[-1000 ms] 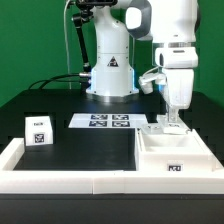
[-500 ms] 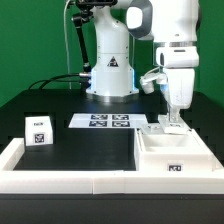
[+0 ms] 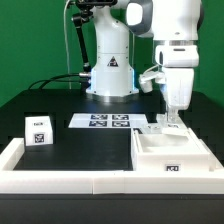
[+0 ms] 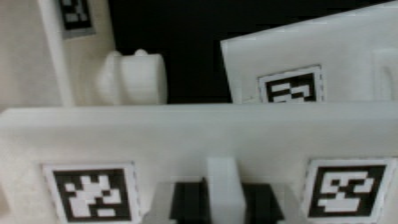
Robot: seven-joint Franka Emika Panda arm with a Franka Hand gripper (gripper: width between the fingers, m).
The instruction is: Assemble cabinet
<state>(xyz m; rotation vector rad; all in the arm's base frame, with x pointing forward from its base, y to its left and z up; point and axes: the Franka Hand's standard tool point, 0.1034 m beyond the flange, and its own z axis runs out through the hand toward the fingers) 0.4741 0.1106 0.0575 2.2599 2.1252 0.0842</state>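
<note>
The cabinet [image 3: 172, 155], a large white open box with a small tag on its front, stands at the exterior view's right on the black table. My gripper [image 3: 169, 120] reaches straight down onto its far wall. In the wrist view the two dark fingers [image 4: 185, 196] are closed on a thin white rib [image 4: 221, 185] of the cabinet, between two tags [image 4: 89, 190]. Beyond it lies a flat white tagged panel [image 4: 294, 75] and a rounded white part [image 4: 128, 75].
A small white cube [image 3: 38, 130] with two tags stands at the exterior view's left. The marker board [image 3: 108, 121] lies in front of the robot base [image 3: 110, 75]. A white raised border [image 3: 60, 178] runs along the table's front and left.
The arm and the cabinet have shifted very slightly; the cabinet's left edge sits a little further to the exterior view's left. The grip is unchanged.
</note>
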